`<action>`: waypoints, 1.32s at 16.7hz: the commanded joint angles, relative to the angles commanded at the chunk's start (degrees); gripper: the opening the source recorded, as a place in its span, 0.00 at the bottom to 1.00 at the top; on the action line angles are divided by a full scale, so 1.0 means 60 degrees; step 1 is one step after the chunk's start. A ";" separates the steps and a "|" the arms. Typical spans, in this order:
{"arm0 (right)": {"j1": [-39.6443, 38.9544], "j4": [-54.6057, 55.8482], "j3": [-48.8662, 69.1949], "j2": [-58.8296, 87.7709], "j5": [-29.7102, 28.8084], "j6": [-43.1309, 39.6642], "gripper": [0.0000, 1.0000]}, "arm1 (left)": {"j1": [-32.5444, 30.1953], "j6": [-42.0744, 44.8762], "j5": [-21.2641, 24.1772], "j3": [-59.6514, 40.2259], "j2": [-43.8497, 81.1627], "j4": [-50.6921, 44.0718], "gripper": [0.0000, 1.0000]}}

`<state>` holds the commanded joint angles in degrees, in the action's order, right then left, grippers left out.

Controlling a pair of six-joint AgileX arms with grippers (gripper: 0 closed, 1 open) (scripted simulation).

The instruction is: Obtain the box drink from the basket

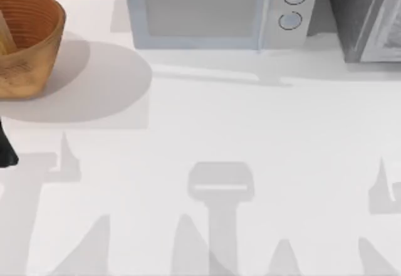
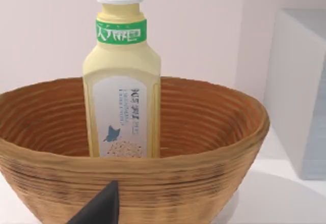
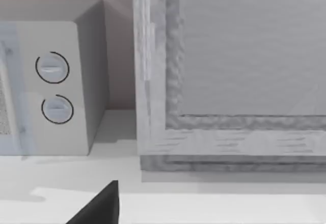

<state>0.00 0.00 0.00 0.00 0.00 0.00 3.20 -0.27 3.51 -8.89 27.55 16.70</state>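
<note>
Just starting: drink [image 2: 122, 81] standing up in basket [image 2: 153, 183], not grabbed yet. Left gripper [image 2: 99, 208] facing it, grip hard to tell. Right arm waiting near microwave [image 3: 51, 81].

A: What does the basket [image 1: 28, 44] look like, and where is it?

B: It is a round, bowl-shaped woven basket, orange-brown, with ribbed rings inside. It sits upright at the far left of the table.

A: And the box drink [image 2: 122, 81]?

B: A pale-yellow container with a round white cap and a green band just below it. It stands upright inside the basket, its cap and shoulders rising above the rim.
</note>
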 joint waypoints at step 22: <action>0.0000 0.0000 0.0000 0.0000 0.0000 0.0000 1.00 | 0.1531 0.0150 0.1824 -0.5232 1.4149 0.9151 1.00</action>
<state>0.00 0.00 0.00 0.00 0.00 0.00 12.39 0.63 14.45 -40.28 112.45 71.61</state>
